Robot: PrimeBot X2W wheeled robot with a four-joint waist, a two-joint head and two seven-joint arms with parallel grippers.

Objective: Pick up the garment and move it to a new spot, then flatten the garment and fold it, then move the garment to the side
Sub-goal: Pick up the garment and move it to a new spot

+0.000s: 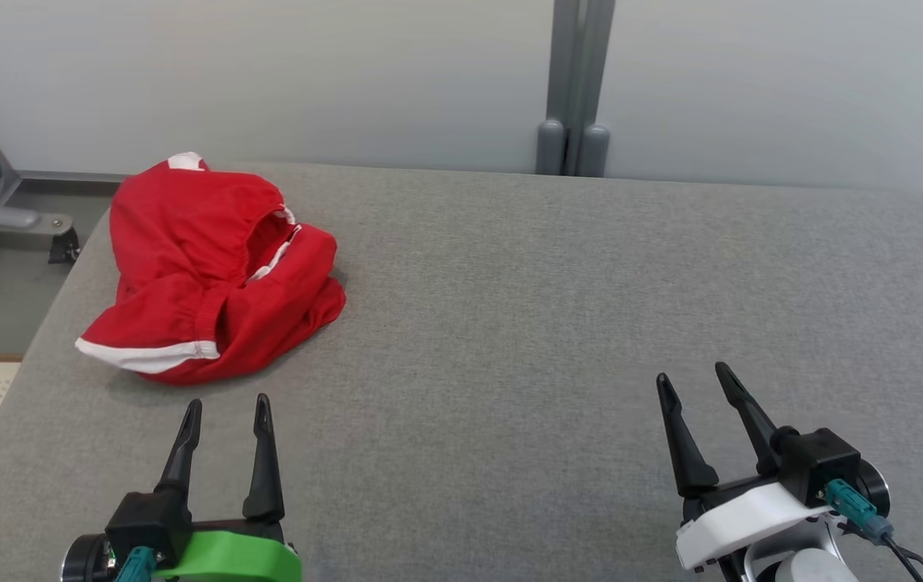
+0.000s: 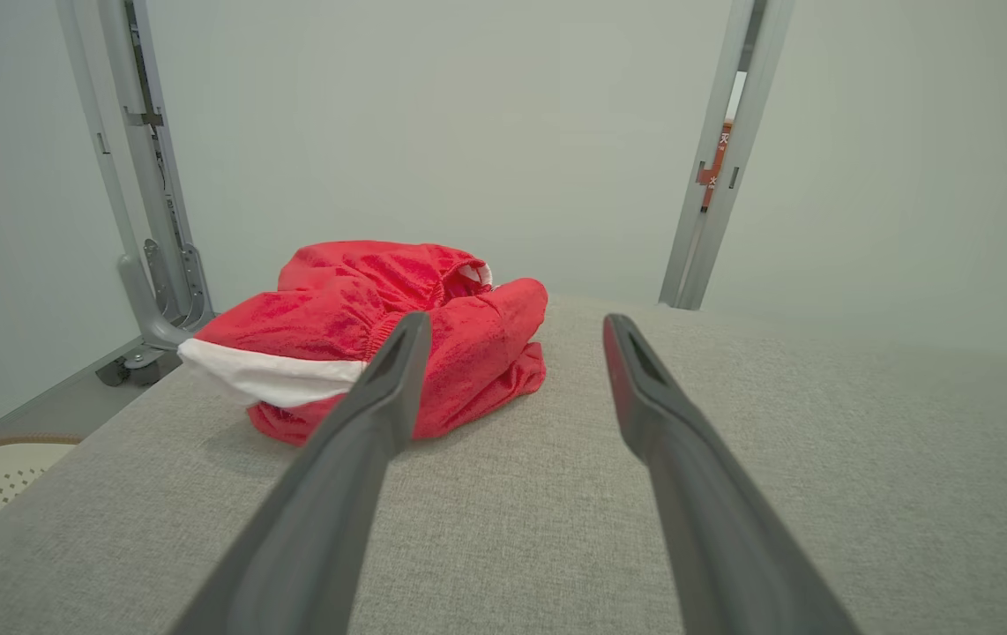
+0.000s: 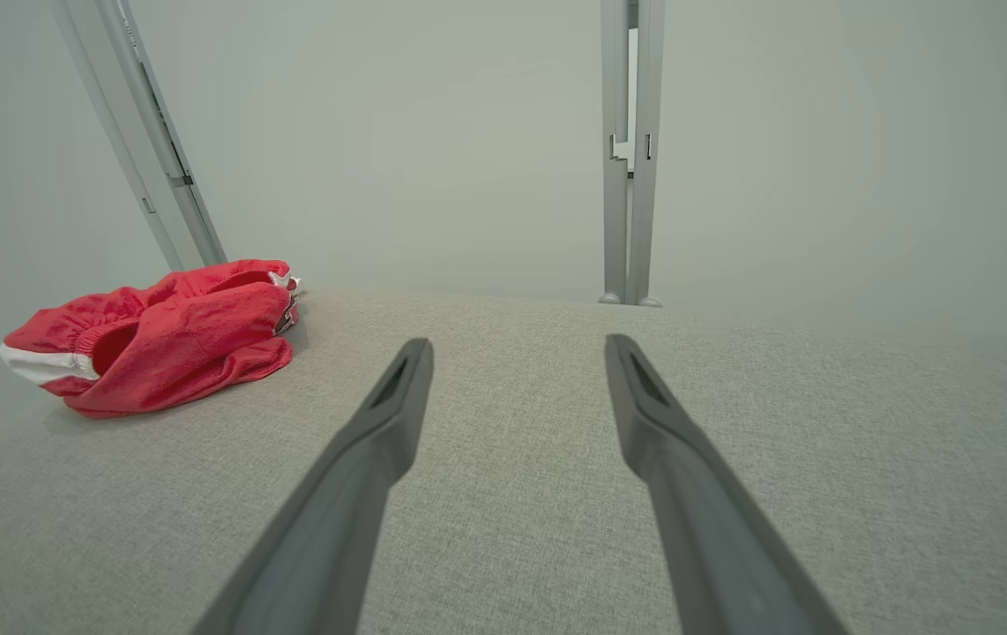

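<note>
Your left end effector (image 1: 227, 402), jaws wide and empty, is nearer the crumpled red garment (image 1: 211, 275), near at its 12 o'clock on the table's (image 1: 510, 323) left side, while your right end effector (image 1: 692, 372), equally wide and empty, has it well apart at 10 o'clock.

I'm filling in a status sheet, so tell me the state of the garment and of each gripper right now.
red garment: crumpled in a heap, not flattened or folded, lying at the far left of the grey surface
left gripper: jaws open, empty, just short of the garment
right gripper: jaws open, empty, well apart from the garment
</note>
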